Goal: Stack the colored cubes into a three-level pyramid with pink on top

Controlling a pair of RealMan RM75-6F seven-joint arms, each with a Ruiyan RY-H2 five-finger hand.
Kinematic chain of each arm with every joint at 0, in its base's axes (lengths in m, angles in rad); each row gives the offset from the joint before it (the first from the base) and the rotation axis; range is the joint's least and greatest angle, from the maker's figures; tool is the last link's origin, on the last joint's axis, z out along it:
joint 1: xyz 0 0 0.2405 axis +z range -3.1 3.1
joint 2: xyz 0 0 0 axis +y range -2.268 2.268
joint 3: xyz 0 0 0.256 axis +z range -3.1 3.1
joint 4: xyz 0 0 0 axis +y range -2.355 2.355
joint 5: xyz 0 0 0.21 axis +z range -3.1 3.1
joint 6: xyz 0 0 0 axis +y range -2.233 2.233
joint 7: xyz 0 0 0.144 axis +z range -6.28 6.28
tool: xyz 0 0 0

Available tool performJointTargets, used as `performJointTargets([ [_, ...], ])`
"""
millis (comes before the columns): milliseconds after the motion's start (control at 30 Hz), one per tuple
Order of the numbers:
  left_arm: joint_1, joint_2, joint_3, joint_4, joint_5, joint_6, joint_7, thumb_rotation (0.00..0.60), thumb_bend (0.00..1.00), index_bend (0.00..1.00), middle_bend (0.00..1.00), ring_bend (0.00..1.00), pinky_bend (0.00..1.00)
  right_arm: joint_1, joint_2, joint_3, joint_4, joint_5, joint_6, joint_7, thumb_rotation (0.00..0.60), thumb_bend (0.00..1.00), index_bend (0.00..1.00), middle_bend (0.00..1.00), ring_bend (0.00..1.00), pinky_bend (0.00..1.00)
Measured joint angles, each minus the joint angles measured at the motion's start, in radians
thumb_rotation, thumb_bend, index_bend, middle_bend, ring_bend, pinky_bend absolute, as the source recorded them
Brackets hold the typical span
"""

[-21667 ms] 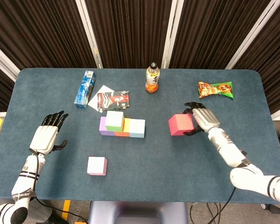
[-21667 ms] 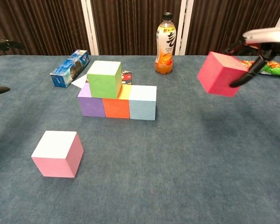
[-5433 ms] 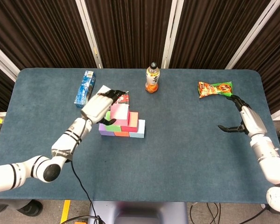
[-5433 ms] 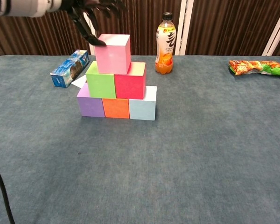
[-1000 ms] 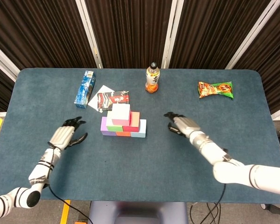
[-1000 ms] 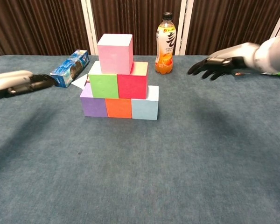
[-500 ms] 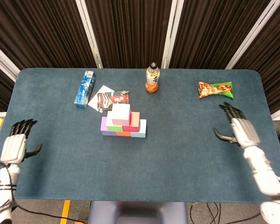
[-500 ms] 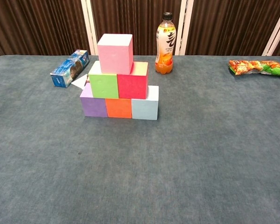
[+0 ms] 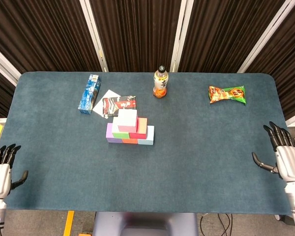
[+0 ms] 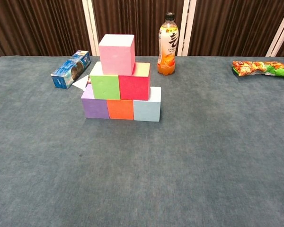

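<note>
Only overhead: left hand (image 9: 0, 174) and right hand (image 9: 288, 160), fingers spread, empty, off the table (image 9: 201, 162) edges.

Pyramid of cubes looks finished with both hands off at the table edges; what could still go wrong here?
1. The pink cube sits shifted left, more over the green cube than the red cube, so a table bump might tip it.
2. The bottle stands close behind the stack; a later reach for it could brush the cubes.
3. The left hand and right hand hang open by the table's side edges and might jolt it.
</note>
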Motion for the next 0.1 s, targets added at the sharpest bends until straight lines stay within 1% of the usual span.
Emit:
performJointTargets([
  [100, 0.019, -0.008, 0.009, -0.006, 0.013, 0.007, 0.016, 0.600, 0.32, 0.13, 0.09, 0.04, 0.02, -0.031, -0.010, 0.003, 0.007, -0.024, 0.016, 0.002, 0.348, 0.45, 0.05, 0.01, 0.00, 0.09],
])
